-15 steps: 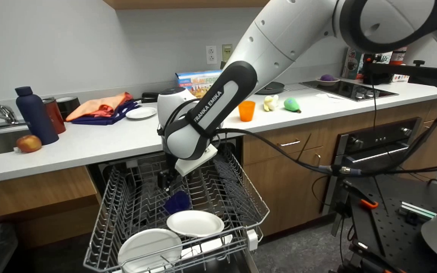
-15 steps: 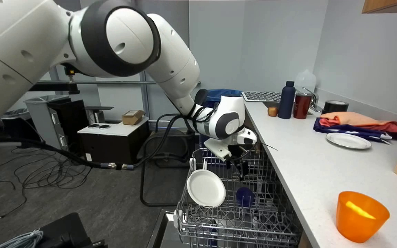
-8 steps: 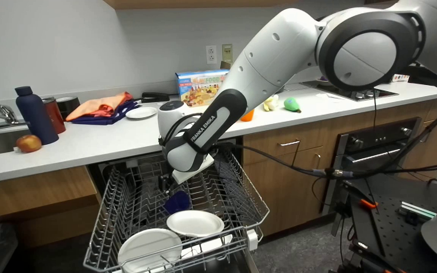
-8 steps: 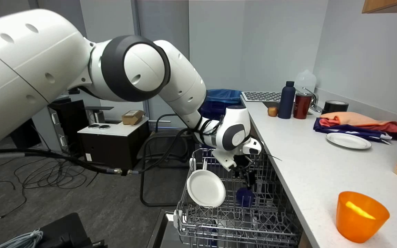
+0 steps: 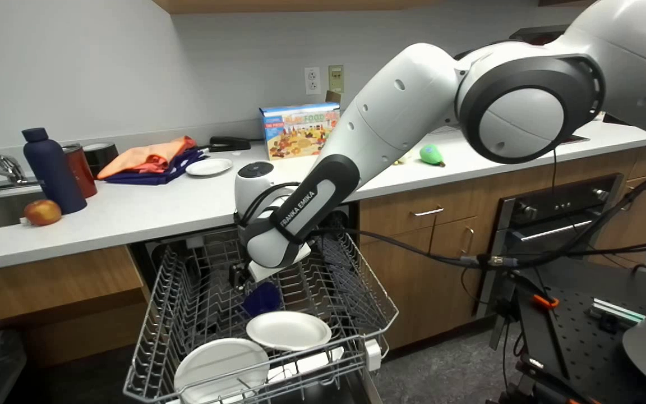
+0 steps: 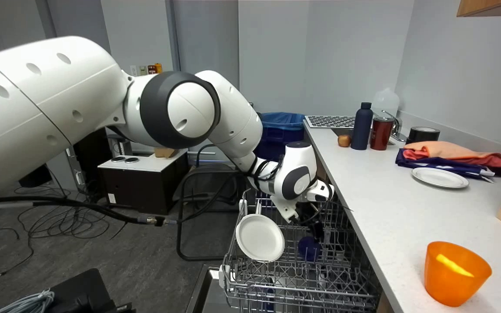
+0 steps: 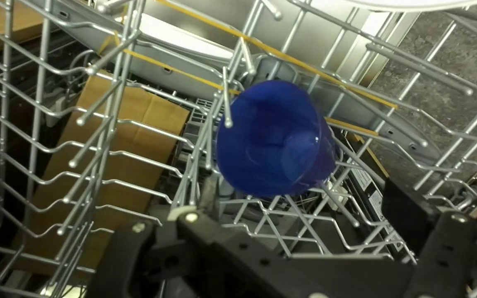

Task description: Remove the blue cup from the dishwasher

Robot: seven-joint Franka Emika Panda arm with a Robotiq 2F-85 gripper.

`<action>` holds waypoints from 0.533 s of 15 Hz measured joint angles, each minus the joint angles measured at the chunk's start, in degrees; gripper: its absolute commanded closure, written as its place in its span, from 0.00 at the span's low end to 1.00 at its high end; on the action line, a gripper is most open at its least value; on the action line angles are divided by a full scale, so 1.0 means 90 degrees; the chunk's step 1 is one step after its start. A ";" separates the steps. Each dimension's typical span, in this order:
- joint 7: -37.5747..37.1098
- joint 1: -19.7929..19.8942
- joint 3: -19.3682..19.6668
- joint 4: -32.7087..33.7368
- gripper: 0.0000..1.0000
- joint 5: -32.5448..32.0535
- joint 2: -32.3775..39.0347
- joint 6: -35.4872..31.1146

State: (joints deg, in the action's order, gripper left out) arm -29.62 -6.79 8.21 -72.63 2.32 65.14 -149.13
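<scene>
The blue cup (image 5: 262, 298) sits tilted among the tines of the pulled-out dishwasher rack (image 5: 373, 354). It also shows in an exterior view (image 6: 309, 248). In the wrist view the cup (image 7: 275, 140) turns its open mouth toward the camera. My gripper (image 7: 300, 186) is open, with one finger (image 7: 209, 192) left of the cup and the other finger (image 7: 406, 211) to the right. The fingertips are near the cup's lower side, and nothing is held. In both exterior views the gripper is just above and beside the cup, and its fingertips are hard to make out.
White plates (image 5: 222, 367) stand in the front of the rack. The white counter (image 5: 188, 207) has its edge close to my wrist. On it are an orange cup (image 6: 457, 274), a dark blue bottle (image 5: 54, 171) and a play food box (image 5: 300, 132). Rack tines surround the blue cup.
The arm has come down and my gripper has lowered toward the blue cup, shifting slightly toward the counter. The cup, rack and plates have not moved.
</scene>
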 measured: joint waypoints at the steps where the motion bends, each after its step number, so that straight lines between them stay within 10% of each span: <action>1: -0.0015 -0.0008 0.0000 0.0067 0.00 0.0000 0.0050 -0.0071; 8: -0.0097 -0.0024 -0.0053 0.0348 0.00 0.0255 0.0384 -0.0187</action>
State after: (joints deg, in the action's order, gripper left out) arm -30.50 -7.00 7.73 -69.50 4.62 68.60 -150.81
